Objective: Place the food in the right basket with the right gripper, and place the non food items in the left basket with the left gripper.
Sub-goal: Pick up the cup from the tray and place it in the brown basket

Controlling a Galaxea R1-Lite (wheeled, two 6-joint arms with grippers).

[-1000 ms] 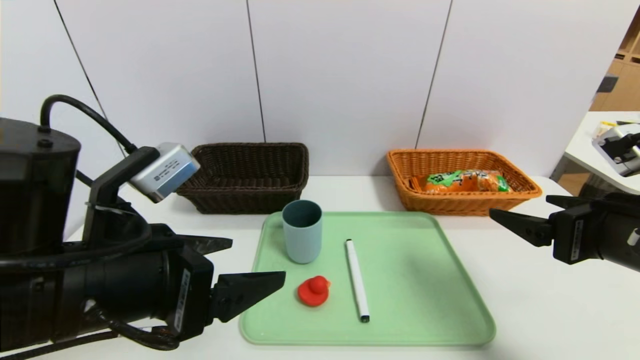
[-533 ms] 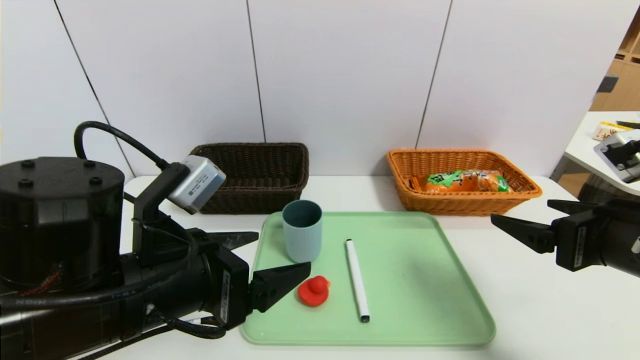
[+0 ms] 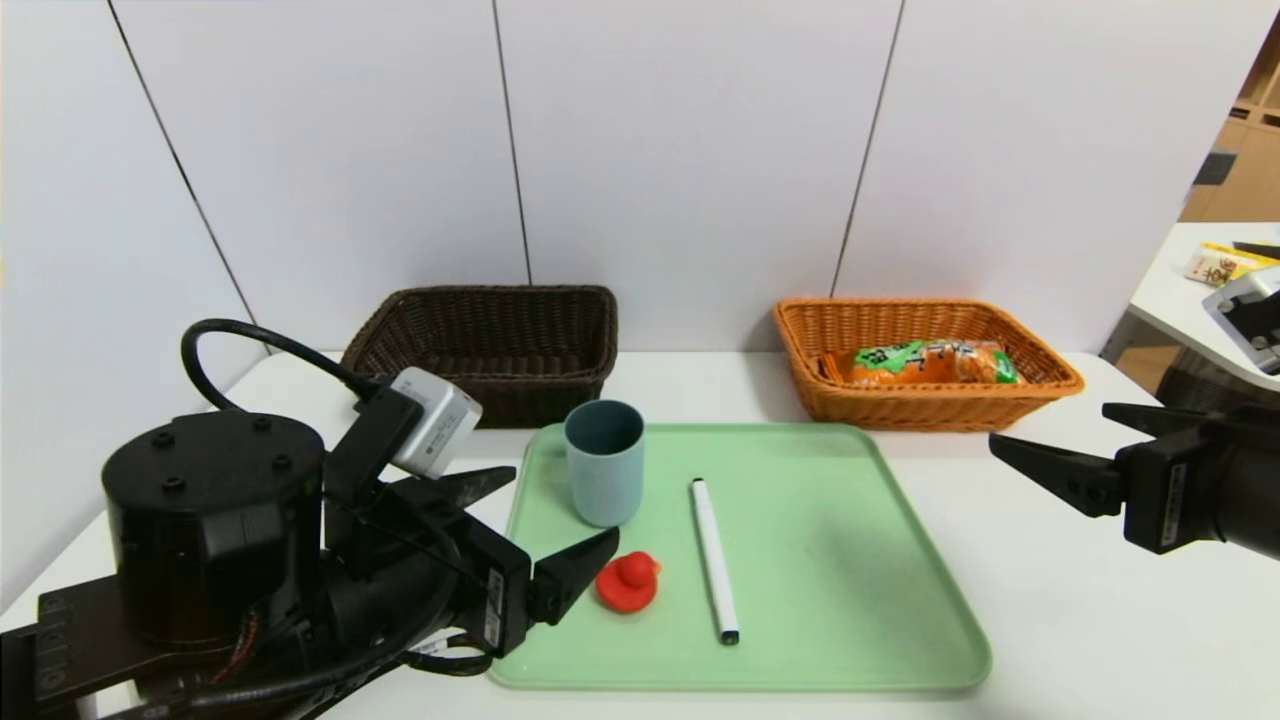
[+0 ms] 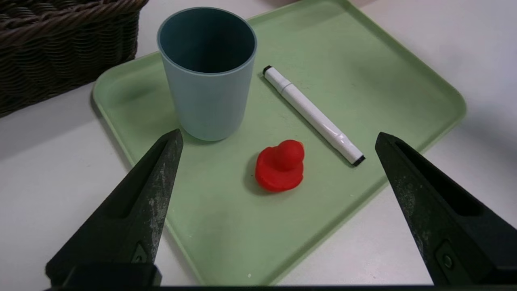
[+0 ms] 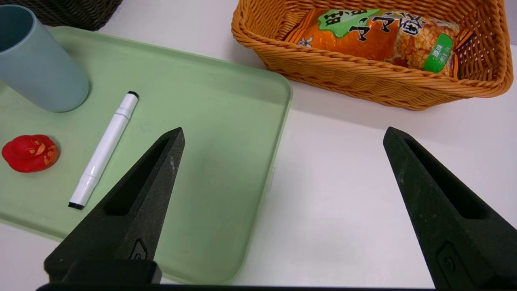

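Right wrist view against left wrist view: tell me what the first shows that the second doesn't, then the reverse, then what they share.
Only the right wrist view: the orange basket, the snack pack lying in it, and the right gripper, open and empty beside the tray.

Only the left wrist view: the left gripper, open and empty over the tray's left part.

Both: the tray bearing the cup, pen and red duck, plus part of the dark basket and the white table.
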